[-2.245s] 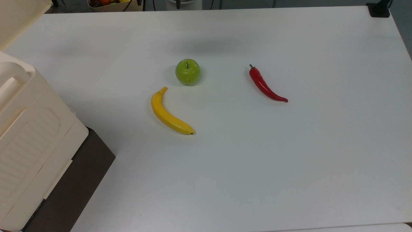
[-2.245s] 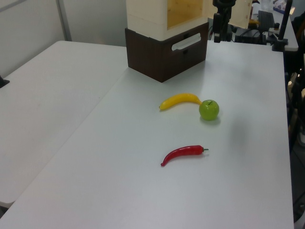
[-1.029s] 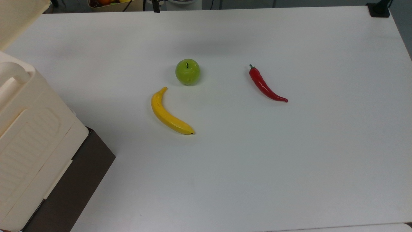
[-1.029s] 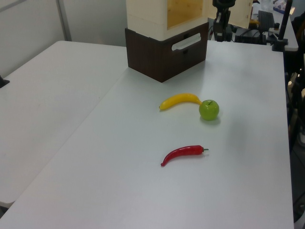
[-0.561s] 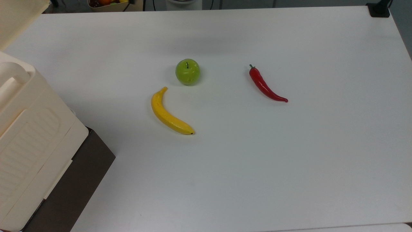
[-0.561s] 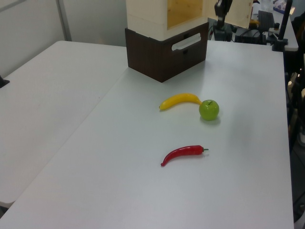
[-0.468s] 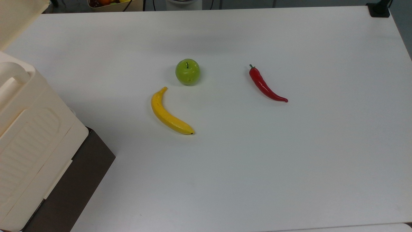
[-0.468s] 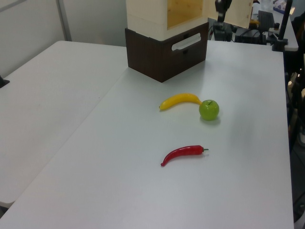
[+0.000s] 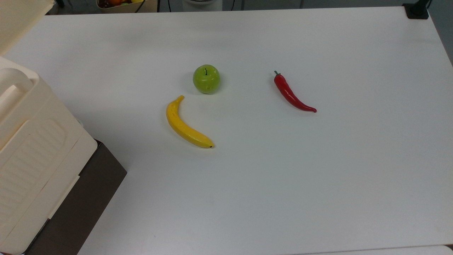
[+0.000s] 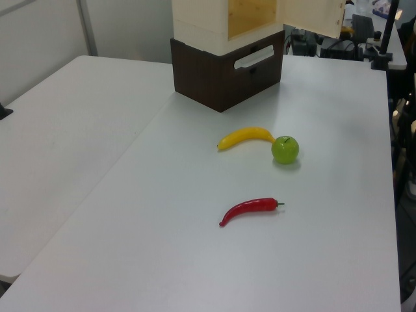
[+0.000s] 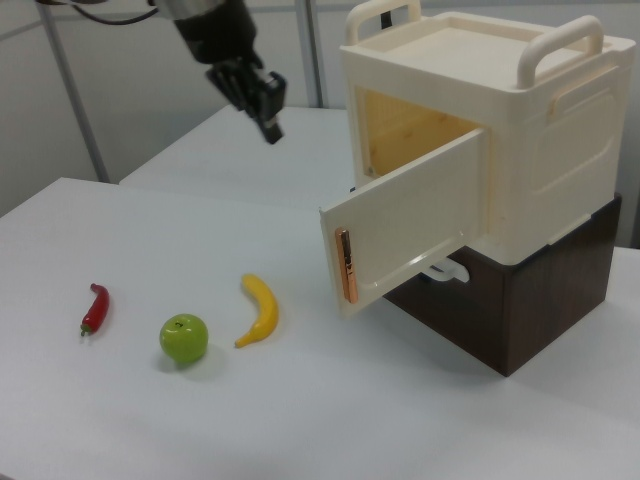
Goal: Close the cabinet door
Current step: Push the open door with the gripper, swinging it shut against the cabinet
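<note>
1. The cabinet (image 11: 500,130) — a cream plastic box with two handles on top — is seen standing on a dark brown drawer base (image 11: 520,310), at the right view's right side of the white table (image 11: 150,420).
2. The cabinet door (image 11: 405,225) is found swung open, hinged on the right view's right and with its free edge, marked by a copper-coloured strip (image 11: 345,265), turned toward the fruit.
3. The gripper (image 11: 268,108) is held high in the air at the right view's upper left, well apart from the door; the door lies to the right view's right of it and lower. Its fingers look nearly together and nothing is carried between them, though this is judged with some doubt.
4. To shut the door, its outer face probably has to be pushed back toward the opening, so the gripper would first be brought down beside the free edge.
5. In the left view the wooden inside (image 10: 250,14) is shown, while the top view gives the ribbed panel (image 9: 28,156).
6. A banana (image 11: 260,310), a green apple (image 11: 184,338) and a red chili (image 11: 94,308) are left lying on the table — all clear of the door.
</note>
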Robot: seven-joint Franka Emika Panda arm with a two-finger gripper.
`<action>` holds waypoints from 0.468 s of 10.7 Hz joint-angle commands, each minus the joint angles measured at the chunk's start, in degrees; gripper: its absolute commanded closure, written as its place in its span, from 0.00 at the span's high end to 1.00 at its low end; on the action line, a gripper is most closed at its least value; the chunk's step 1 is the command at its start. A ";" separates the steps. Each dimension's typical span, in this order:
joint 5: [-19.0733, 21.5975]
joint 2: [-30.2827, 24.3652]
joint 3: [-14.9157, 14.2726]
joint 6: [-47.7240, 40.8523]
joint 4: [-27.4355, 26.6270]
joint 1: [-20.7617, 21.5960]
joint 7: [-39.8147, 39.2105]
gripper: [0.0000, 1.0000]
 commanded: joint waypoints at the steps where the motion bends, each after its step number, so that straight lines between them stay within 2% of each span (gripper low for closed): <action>1: -0.46 0.39 -5.52 5.10 0.68 0.09 -1.06 0.01; 3: -0.11 0.48 -8.77 8.35 0.51 -0.87 -1.23 0.01; 5: 0.51 1.44 -11.33 9.16 0.33 -2.19 -4.64 0.01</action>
